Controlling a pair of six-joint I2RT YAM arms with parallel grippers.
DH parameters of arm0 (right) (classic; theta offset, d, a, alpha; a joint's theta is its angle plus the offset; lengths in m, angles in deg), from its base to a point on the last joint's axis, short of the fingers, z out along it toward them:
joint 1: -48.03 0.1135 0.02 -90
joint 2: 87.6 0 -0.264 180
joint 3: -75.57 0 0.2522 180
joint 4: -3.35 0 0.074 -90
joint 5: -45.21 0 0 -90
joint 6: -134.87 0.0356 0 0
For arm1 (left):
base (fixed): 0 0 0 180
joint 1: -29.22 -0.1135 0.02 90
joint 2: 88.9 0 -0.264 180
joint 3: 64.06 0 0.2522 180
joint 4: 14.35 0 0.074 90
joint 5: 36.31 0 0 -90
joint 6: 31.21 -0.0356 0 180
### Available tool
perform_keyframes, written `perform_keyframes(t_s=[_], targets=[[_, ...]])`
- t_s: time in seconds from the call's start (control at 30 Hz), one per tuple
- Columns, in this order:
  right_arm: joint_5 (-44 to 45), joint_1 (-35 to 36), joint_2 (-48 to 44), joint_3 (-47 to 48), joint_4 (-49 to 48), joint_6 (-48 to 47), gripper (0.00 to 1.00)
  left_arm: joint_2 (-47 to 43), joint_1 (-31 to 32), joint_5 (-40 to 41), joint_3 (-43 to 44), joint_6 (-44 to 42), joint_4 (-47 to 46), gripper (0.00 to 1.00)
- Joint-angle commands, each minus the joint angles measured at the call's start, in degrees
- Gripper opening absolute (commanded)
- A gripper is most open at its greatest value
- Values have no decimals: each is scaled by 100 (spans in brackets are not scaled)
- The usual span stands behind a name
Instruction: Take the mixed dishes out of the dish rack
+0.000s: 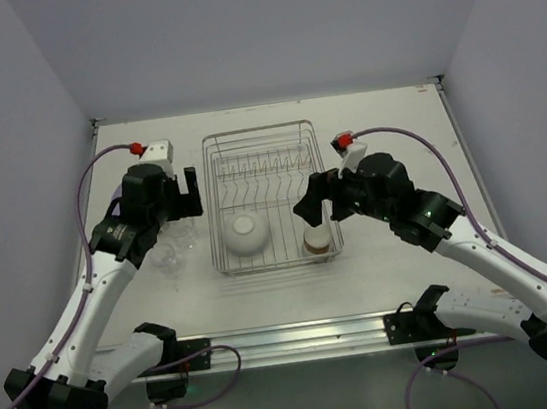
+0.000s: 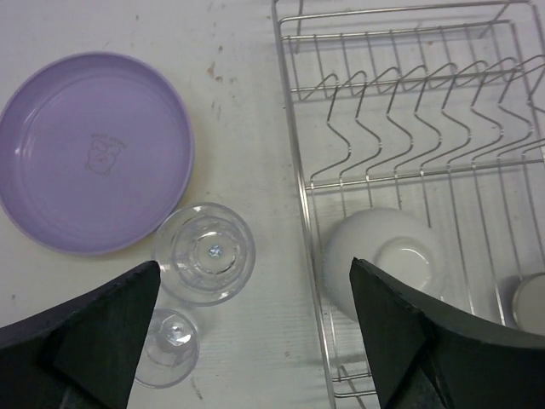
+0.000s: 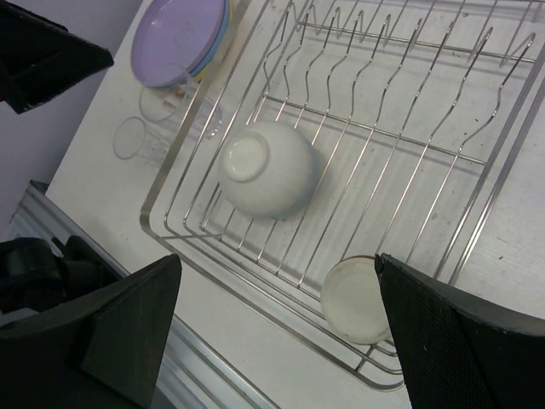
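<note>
The silver wire dish rack (image 1: 256,131) holds an upturned white bowl (image 1: 246,234) at its front left and a brown cup (image 1: 316,242) at its front right corner. My left gripper (image 1: 190,195) is open and empty, hovering just left of the rack. Below it in the left wrist view are the rack's left wall (image 2: 294,136), the bowl (image 2: 383,260) and two clear glasses (image 2: 204,253) (image 2: 166,345). A purple plate (image 2: 94,153) lies on the table. My right gripper (image 1: 314,204) is open and empty above the cup (image 3: 358,300).
In the right wrist view the purple plate (image 3: 179,38) tops a stack with a blue rim under it. The two glasses (image 3: 136,136) stand between the stack and the rack. A metal rail (image 1: 291,338) runs along the table's near edge. Walls close in the table on three sides.
</note>
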State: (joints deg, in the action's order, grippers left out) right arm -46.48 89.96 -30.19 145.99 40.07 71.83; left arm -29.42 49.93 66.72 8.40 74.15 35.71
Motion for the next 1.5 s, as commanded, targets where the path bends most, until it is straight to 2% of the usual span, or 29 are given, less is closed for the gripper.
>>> perform_keyframes(t_s=[0.0, 0.1, 0.47, 0.63, 1.0, 1.2, 1.47], targets=[[161, -19, -370, 12, 226, 64, 99, -305, 30, -643, 107, -68, -324, 98], [178, -19, -554, -94, 226, 151, 99, -428, 30, -1205, 72, -41, -421, 100], [1003, -18, -1574, -1069, -538, 310, 99, -403, 336, -1980, -350, 389, -1062, 100], [1565, -18, -1926, -1315, -644, 362, 99, -253, 750, -1770, -333, 504, -1282, 100], [2726, -19, -2962, -2106, -1092, 565, 99, 476, 2182, -830, -157, 662, -1625, 100], [3166, -19, -3525, -2598, -1373, 512, 99, 1144, 2956, -311, 211, 372, -1731, 100], [3430, -19, -3702, -2977, -1610, 415, 99, 1943, 3554, -495, 590, 64, -2038, 100]])
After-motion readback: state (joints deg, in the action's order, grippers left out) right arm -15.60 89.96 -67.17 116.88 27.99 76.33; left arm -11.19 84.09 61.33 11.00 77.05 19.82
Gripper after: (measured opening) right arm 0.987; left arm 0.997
